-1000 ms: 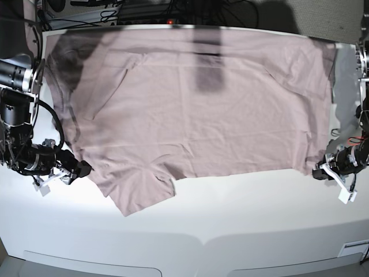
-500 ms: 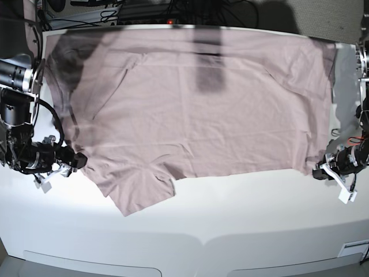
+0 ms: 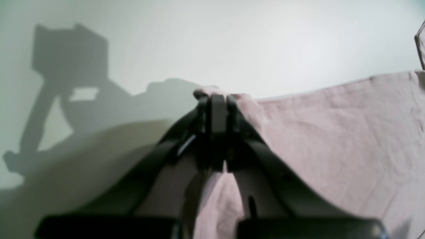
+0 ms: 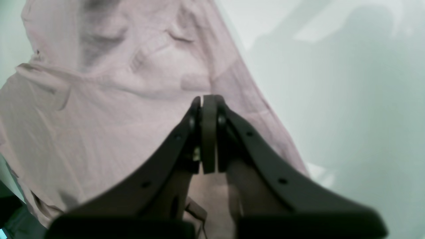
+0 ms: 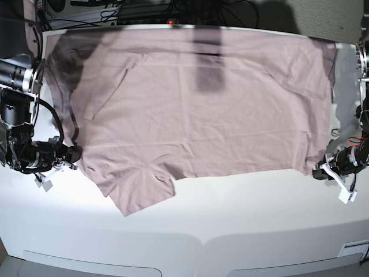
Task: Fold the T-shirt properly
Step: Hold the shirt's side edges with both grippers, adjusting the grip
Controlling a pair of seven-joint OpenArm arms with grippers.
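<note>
The mauve-pink T-shirt (image 5: 196,115) lies spread flat across the white table (image 5: 242,219), with one sleeve reaching toward the front left. My right gripper (image 5: 75,153) is at the shirt's left edge. In the right wrist view its jaws (image 4: 208,99) are pressed together over the T-shirt (image 4: 99,116), with no cloth visible between the fingers. My left gripper (image 5: 316,172) is at the shirt's front right corner. In the left wrist view it (image 3: 214,98) is shut, and the T-shirt (image 3: 332,132) bunches up around its tips.
Cables and equipment (image 5: 144,11) crowd the far edge of the table. Both arm bases stand at the table's left (image 5: 14,75) and right (image 5: 363,63) sides. Bare white tabletop runs along the front of the shirt.
My right gripper has closed from wide open and shifted slightly along the shirt's left edge. The left arm and the shirt's far side have not moved.
</note>
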